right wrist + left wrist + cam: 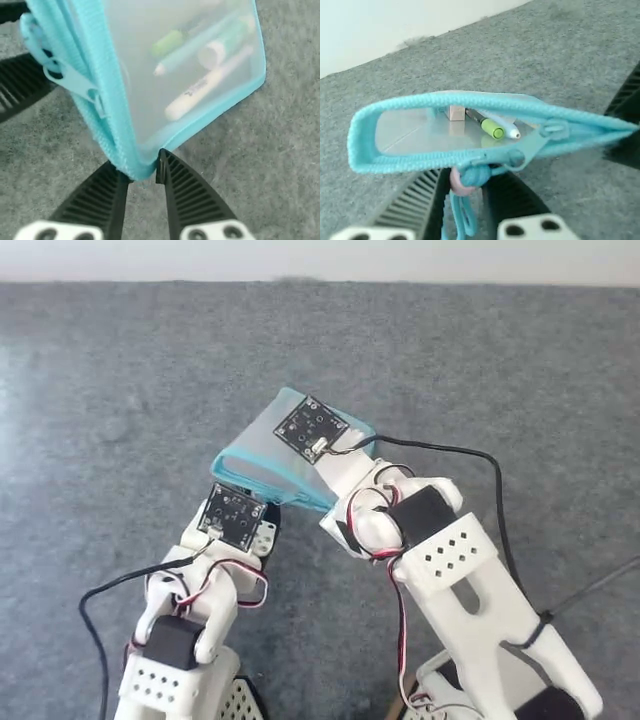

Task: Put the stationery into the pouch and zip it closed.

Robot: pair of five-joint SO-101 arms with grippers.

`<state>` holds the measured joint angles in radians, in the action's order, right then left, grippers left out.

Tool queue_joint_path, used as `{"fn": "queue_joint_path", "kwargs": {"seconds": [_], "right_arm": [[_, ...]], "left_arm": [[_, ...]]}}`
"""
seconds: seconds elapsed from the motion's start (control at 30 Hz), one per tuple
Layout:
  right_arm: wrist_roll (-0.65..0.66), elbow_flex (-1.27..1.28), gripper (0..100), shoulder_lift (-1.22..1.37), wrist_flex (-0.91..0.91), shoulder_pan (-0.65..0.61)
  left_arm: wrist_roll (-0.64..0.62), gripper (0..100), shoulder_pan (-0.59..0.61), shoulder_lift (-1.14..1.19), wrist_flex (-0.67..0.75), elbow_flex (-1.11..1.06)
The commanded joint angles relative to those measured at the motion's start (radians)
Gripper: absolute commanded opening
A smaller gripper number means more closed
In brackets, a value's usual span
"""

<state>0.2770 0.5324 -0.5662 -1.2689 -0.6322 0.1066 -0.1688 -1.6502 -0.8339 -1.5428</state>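
While both arms meet near the middle of a grey, felt-like table (120, 390), a pouch (255, 455) with teal edging and frosted see-through sides is held between them. In the high view the left arm (190, 630) comes in from the lower left and the right arm (450, 560) from the lower right, and the pouch spans the gap just ahead of their wrists.

In the left wrist view, the left gripper (465, 200) is closed on the zipper pull (467, 179), a teal cord with a pink bead pinched between its black ribbed fingers (417, 200). The zipper slider (520, 154) sits towards the far end of the pouch's mouth. Most of the mouth gapes open, and only a short stretch beyond the slider is zipped.

The stationery already lies inside the pouch. Through the open mouth there is a small tan block (455, 112), a pen with a yellow-green end (490, 128) and a white-tipped pen (510, 132) just beside it.

In the right wrist view, the right gripper (145, 170) is clamped on one top corner of the pouch, with its fingers (187, 192) pressed on either side of the teal seam. Through the frosted wall a white marker (200, 95) and a teal pen (195, 50) lie side by side.
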Motion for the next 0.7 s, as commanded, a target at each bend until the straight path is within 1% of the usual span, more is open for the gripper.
{"fn": "queue_joint_path", "kwargs": {"seconds": [0.0,0.2,0.37,0.53,0.67], "right_arm": [[0.025,0.009,0.6,-0.021,0.022,0.042],[0.064,0.095,0.6,-0.019,0.117,0.186],[0.097,0.144,0.6,-0.019,0.165,0.282],[0.098,0.147,0.6,-0.018,0.209,0.414],[0.098,0.137,0.6,0.021,0.219,0.478]], "left_arm": [[0.008,1,0.068,-0.011,0.031,0.016],[0.008,1,0.183,-0.011,0.031,0.042],[0.008,1,0.201,-0.011,0.031,0.042],[0.008,1,0.27,-0.011,0.032,0.044],[0.008,1,0.27,-0.009,0.032,0.041]]}}
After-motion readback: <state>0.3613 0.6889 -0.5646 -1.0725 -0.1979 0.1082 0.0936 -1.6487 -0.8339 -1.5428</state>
